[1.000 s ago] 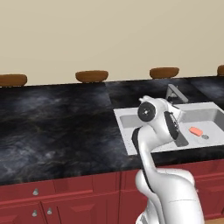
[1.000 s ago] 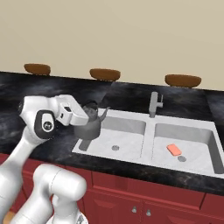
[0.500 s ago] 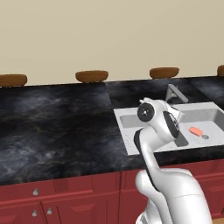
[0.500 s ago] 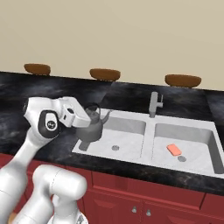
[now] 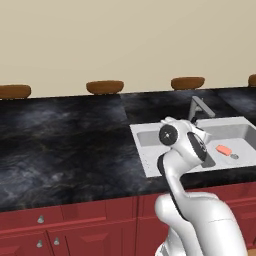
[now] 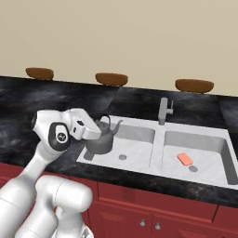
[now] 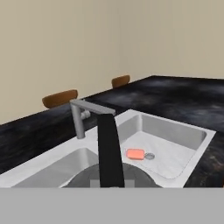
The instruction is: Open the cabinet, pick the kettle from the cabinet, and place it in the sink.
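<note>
- The kettle (image 6: pixel 99 140) was held by its handle, pinched in the gripper (image 6: pixel 98 130), over the sink (image 6: pixel 139 149) basin's 9 o'clock edge.
- A release there (near the rim) might have tipped it onto the counter (image 6: pixel 28 104).

A plain beige wall (image 5: pixel 125 40) is seen behind the counter, flat and evenly lit, unbroken by any opening. A black marbled countertop (image 5: pixel 65 145) with grey veining runs the full width. Brown bowls (image 5: pixel 104 86) are set along its back edge, against the wall, spaced well apart; from the right base view three are counted, at about 10, 12 and 2 o'clock. Below the counter, dark red cabinet fronts (image 5: pixel 65 235) with small round silver knobs (image 5: pixel 40 219) are noted. Soft, diffuse light is recorded; a faint shadow lies on the counter towards 12 o'clock.
</note>
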